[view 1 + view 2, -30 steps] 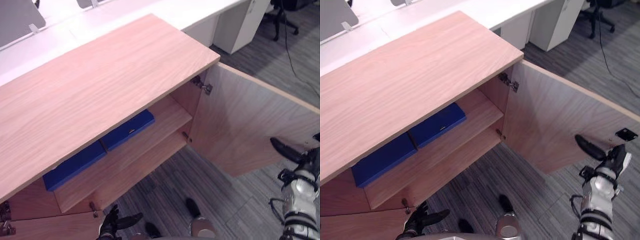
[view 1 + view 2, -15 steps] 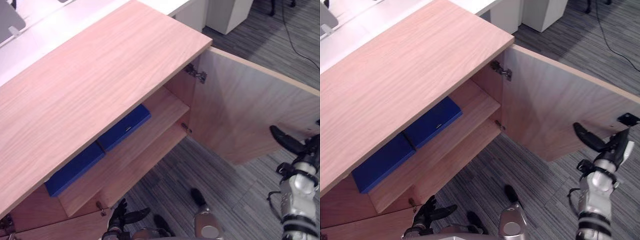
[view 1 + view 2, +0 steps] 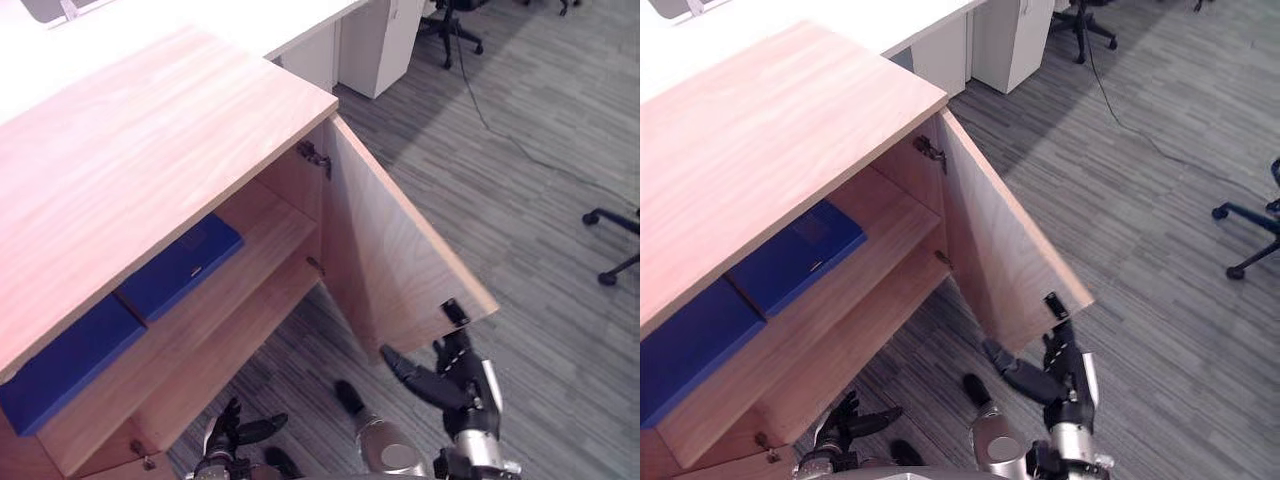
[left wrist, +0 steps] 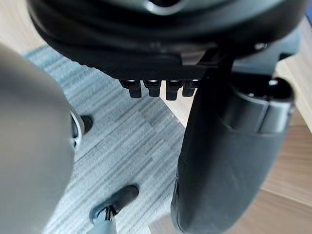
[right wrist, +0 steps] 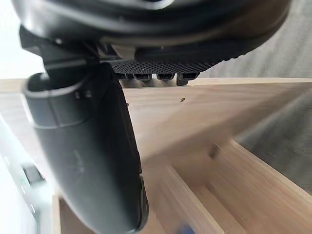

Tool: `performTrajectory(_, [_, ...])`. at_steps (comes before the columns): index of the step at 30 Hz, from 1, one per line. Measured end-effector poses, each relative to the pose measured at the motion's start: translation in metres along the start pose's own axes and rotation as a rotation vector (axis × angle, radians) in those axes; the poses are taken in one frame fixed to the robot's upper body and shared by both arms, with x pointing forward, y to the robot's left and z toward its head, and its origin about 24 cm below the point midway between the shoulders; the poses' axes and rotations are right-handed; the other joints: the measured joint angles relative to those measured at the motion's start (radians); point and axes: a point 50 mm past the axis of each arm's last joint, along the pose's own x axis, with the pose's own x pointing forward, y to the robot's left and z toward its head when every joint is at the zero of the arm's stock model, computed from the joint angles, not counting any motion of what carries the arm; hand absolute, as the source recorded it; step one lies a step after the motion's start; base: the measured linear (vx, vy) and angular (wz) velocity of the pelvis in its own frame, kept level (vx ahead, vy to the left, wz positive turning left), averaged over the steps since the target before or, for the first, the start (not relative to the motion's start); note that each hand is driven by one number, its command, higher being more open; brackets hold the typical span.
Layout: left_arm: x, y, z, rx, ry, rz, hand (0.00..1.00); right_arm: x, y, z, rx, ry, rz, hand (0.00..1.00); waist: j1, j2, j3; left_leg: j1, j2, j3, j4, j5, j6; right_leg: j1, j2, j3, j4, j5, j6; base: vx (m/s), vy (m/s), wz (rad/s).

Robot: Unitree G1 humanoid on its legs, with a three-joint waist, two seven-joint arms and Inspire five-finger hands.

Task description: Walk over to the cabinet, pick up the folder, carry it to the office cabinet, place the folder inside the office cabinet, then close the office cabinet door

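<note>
At the far left, inside the open office cabinet (image 3: 130, 170), a second blue folder (image 3: 60, 365) lay flat on the upper shelf (image 3: 262, 232), and just beside it lay the blue folder (image 3: 180, 265), also flat. Which of the two was the task's own could not be told, but neither hand held one. The placing therefore looked done, with the door as the step in hand. Low in front of the lower shelf (image 3: 230, 340) hung the left hand (image 3: 228, 440), its fingers released and loosely spread, holding nothing. It would do best to keep out of the opening. Further right, past the hinge (image 3: 313, 157), the door (image 3: 390, 250) stood swung well out over the grey floor (image 3: 520, 180). The right hand (image 3: 455, 385) was at the door's upper free corner, fingers straight and unclenched with their tips seemingly on the edge, and the thumb stuck out towards the cabinet. To close well, the hand should likely push flat on the outer face near that free edge, far from the hinge, and follow the door's arc. The thumb would need to stay clear of the narrowing gap. The folders did not seem to overhang the shelf front, so nothing looked set to block the door. A chair base (image 3: 612, 250) stood well apart at the right.
</note>
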Motion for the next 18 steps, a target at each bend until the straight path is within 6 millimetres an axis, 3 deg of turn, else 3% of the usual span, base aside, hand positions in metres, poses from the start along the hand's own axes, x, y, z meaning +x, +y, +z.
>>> performTrajectory(4, [0.002, -0.003, 0.006, 0.025, -0.013, -0.015, 1.00, -0.011, 0.012, -0.010, -0.047, 0.089, 0.111, 1.00, 0.016, -0.021, -0.012, -0.038, -0.019, -0.117, 0.014, 0.005, 0.011, 0.017, -0.029, -0.099, 0.024, -0.030, -0.011, -0.10, -0.001, 0.77])
performTrajectory(5, [0.004, -0.004, 0.010, 0.025, -0.026, -0.019, 1.00, -0.011, 0.020, -0.013, -0.064, 0.109, 0.172, 1.00, 0.046, -0.024, -0.017, -0.055, -0.032, -0.166, 0.008, 0.012, 0.014, 0.018, -0.045, -0.144, 0.029, -0.038, -0.013, -0.10, 0.008, 0.85])
performTrajectory(7, [0.004, -0.006, 0.013, 0.022, -0.039, -0.017, 1.00, -0.005, 0.028, -0.012, -0.111, 0.105, 0.257, 1.00, 0.073, -0.025, -0.024, -0.078, -0.048, -0.221, -0.010, 0.034, 0.019, 0.018, -0.062, -0.196, 0.026, -0.047, -0.018, -0.09, 0.000, 1.00])
performTrajectory(8, [0.004, -0.006, 0.016, 0.020, -0.050, -0.013, 1.00, 0.010, 0.038, -0.007, -0.164, 0.059, 0.333, 1.00, 0.105, -0.026, -0.027, -0.089, -0.073, -0.274, -0.060, 0.072, 0.026, 0.018, -0.082, -0.249, 0.023, -0.053, -0.022, -0.06, -0.014, 1.20])
performTrajectory(10, [0.005, -0.007, 0.020, 0.016, -0.066, -0.009, 1.00, 0.035, 0.045, 0.007, -0.222, -0.041, 0.354, 1.00, 0.132, -0.027, -0.033, -0.087, -0.100, -0.325, -0.127, 0.130, 0.035, 0.015, -0.103, -0.298, 0.022, -0.055, -0.023, -0.04, -0.029, 1.19])
performTrajectory(13, [0.002, -0.002, 0.012, 0.017, -0.045, 0.014, 1.00, 0.092, 0.044, 0.031, -0.296, -0.190, 0.246, 1.00, 0.191, -0.020, -0.044, -0.074, -0.119, -0.382, -0.227, 0.218, 0.044, 0.020, -0.117, -0.365, 0.027, -0.057, -0.019, -0.02, 0.007, 0.82])
performTrajectory(14, [0.001, 0.003, 0.010, -0.007, -0.034, 0.040, 1.00, 0.110, 0.040, 0.041, -0.304, -0.228, 0.176, 1.00, 0.203, -0.014, -0.048, -0.064, -0.129, -0.409, -0.282, 0.258, 0.050, 0.025, -0.120, -0.403, 0.028, -0.059, -0.016, 0.01, 0.017, 0.76])
performTrajectory(18, [0.001, 0.006, 0.010, -0.032, -0.028, 0.054, 1.00, 0.152, 0.026, 0.062, -0.283, -0.274, -0.009, 1.00, 0.218, -0.010, -0.046, -0.071, -0.148, -0.474, -0.296, 0.283, 0.052, 0.054, -0.141, -0.473, 0.027, -0.068, -0.005, 0.02, 0.061, 0.64])
